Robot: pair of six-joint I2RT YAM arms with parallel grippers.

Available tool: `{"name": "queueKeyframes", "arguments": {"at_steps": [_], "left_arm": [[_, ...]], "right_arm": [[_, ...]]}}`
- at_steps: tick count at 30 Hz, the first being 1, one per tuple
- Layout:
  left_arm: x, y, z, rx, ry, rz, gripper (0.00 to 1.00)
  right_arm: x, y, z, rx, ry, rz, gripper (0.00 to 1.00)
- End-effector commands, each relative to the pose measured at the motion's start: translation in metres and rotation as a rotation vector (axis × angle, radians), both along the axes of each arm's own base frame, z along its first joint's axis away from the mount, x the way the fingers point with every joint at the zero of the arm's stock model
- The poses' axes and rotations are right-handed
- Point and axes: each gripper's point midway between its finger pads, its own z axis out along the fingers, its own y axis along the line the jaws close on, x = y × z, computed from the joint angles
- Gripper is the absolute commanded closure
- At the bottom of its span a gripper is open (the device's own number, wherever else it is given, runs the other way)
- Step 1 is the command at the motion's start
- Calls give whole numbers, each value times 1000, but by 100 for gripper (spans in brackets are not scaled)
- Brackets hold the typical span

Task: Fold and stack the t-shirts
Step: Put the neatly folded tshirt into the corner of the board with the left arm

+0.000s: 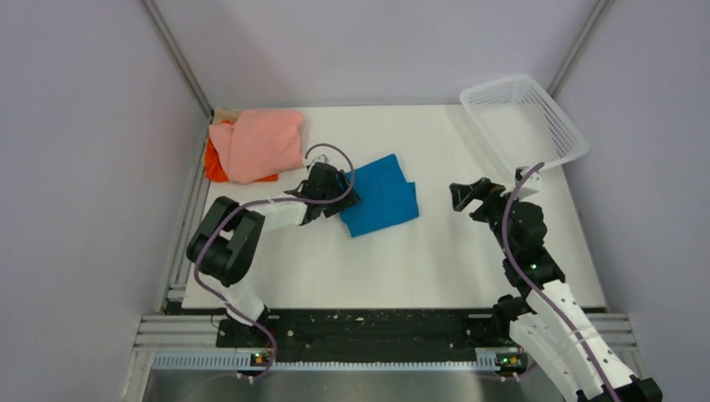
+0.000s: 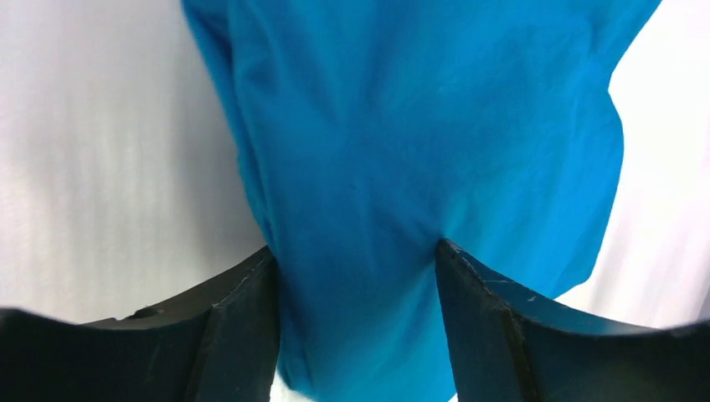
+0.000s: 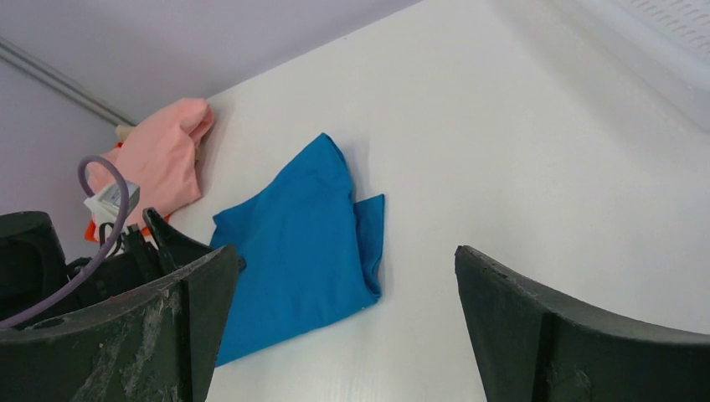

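Observation:
The bright blue t-shirt [image 1: 381, 197] lies folded on the white table near the middle. My left gripper [image 1: 339, 197] is at its left edge, and in the left wrist view [image 2: 356, 260] the jaws are closing on a bunch of the blue cloth [image 2: 419, 126] between them. The salmon-pink t-shirt [image 1: 259, 142] lies folded at the back left on top of the orange t-shirt [image 1: 215, 163], which shows only at its edge. My right gripper [image 1: 465, 194] is open and empty, right of the blue t-shirt [image 3: 301, 243] and above the table [image 3: 347, 251]. The pink t-shirt [image 3: 172, 159] shows beyond it.
A white plastic mesh basket [image 1: 523, 121] stands tilted at the back right corner, its rim in the right wrist view [image 3: 670, 17]. Grey walls close in the table on the left, back and right. A metal rail [image 1: 180, 251] runs along the table's left edge.

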Motion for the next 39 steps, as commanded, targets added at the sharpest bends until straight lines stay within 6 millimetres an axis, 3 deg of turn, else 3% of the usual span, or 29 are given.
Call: {"name": "queueKeyframes", "arguments": {"at_steps": [1, 5, 8, 14, 20, 24, 30, 34, 39], "left_arm": [[7, -34, -9, -3, 6, -37, 37], [16, -36, -15, 107, 19, -29, 66], [29, -18, -10, 238, 12, 20, 100], [43, 28, 44, 517, -138, 12, 100], [31, 100, 90, 866, -220, -5, 100], [26, 145, 115, 884, -251, 123, 100], [25, 175, 142, 851, -338, 140, 100], [36, 192, 153, 829, -363, 153, 100], [50, 205, 162, 923, -336, 160, 100]], "right_arm": [[1, -6, 1, -13, -7, -33, 1], [0, -8, 1, -27, -2, -44, 1], [0, -11, 1, -33, -2, -56, 1], [1, -18, -1, -48, 4, -93, 1], [2, -19, -4, -51, 13, -103, 1], [5, -17, -8, -52, 30, -94, 1], [6, -12, -6, -49, 38, -71, 1], [4, -15, -5, -48, 29, -81, 1], [3, -18, -4, -49, 20, -96, 1]]}}
